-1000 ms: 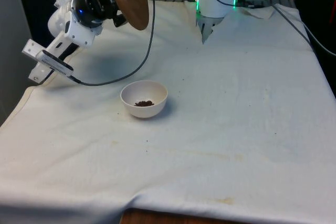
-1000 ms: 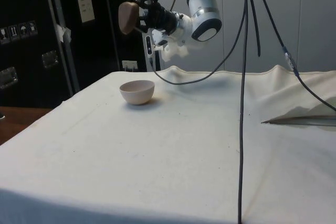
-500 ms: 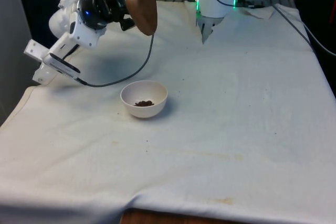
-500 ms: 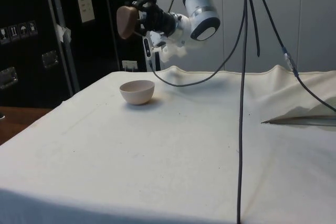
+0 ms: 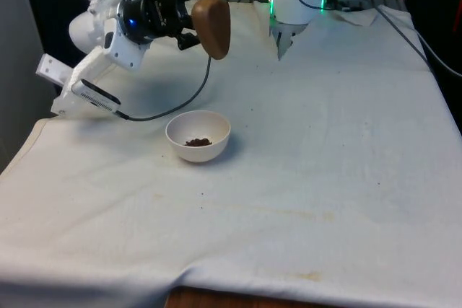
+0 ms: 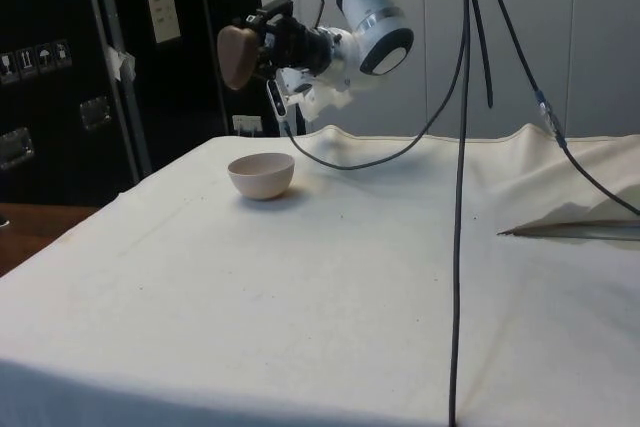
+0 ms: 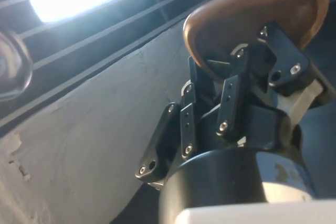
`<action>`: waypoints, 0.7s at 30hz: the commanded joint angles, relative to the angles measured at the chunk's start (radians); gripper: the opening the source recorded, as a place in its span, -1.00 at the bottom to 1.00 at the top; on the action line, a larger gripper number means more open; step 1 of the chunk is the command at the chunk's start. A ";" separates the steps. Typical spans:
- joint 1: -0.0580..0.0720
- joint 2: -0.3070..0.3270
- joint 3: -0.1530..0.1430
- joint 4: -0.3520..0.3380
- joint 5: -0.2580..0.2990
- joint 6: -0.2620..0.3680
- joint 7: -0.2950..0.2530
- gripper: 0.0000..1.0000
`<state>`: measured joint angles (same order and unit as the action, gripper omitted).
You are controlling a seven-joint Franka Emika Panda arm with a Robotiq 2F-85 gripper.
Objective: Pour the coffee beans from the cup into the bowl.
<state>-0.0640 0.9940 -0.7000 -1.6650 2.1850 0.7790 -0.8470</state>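
The fingers (image 5: 196, 23) stay clamped on the brown cup (image 5: 211, 27), which has shifted toward the front view's right, tipped sideways above the table (image 5: 325, 142). The white bowl (image 5: 198, 135) holds coffee beans (image 5: 198, 141).

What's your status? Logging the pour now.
Gripper shut on cup, held tipped above the table. Beans in bowl. Cable hangs beside bowl, not touching.
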 commanded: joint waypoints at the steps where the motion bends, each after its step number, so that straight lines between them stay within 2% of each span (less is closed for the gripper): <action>1: 0.017 -0.007 -0.014 -0.010 -0.014 0.019 -0.010 -1.00; 7: 0.038 -0.008 -0.029 -0.011 -0.058 0.030 -0.055 -1.00; 8: 0.024 0.000 -0.018 0.000 -0.052 0.011 -0.054 -1.00; 9: 0.041 -0.008 -0.031 -0.011 -0.064 0.031 -0.061 -1.00; 10: 0.046 -0.009 -0.034 -0.011 -0.076 0.036 -0.073 -1.00; 15: 0.058 -0.012 -0.041 -0.012 -0.104 0.049 -0.098 -1.00; 16: 0.045 -0.003 -0.031 0.000 -0.100 0.032 -0.099 -1.00; 17: 0.059 -0.013 -0.043 -0.011 -0.109 0.051 -0.102 -1.00; 21: 0.067 -0.023 -0.050 -0.012 -0.130 0.059 -0.116 -1.00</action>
<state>-0.0090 0.9810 -0.7390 -1.6650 2.0600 0.8230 -0.9660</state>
